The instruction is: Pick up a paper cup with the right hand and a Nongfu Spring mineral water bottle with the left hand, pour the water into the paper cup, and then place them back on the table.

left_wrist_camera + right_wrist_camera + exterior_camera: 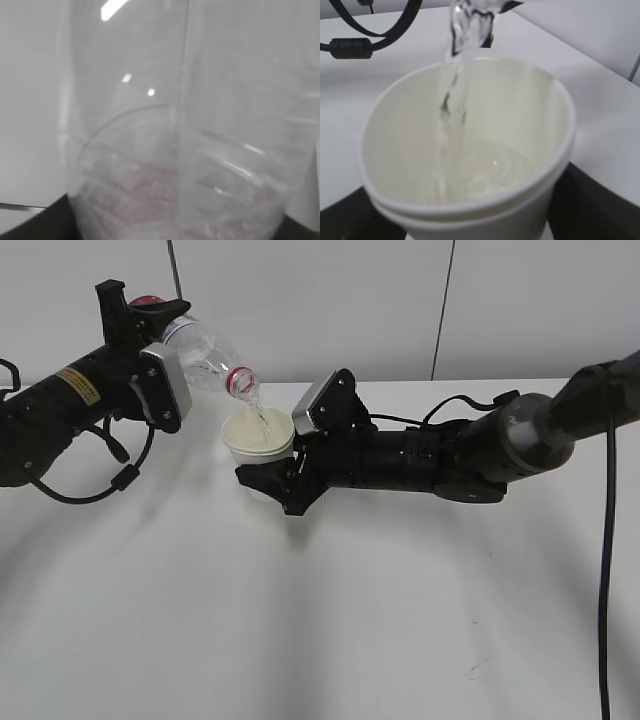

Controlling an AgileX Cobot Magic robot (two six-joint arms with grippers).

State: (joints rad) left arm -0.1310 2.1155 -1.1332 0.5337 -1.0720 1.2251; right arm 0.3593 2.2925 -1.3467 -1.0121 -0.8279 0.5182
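My left gripper is shut on the clear Nongfu Spring bottle, tilted with its red-ringed mouth down to the right over the paper cup. A thin stream of water falls from the mouth into the cup. My right gripper is shut on the cup and holds it upright just above the white table. In the right wrist view the cup fills the frame, with the stream of water landing inside. In the left wrist view the bottle fills the frame, its red label blurred.
Looping black cables hang under the left arm. A black cable hangs down at the right edge. A wall with vertical seams stands behind the table's far edge.
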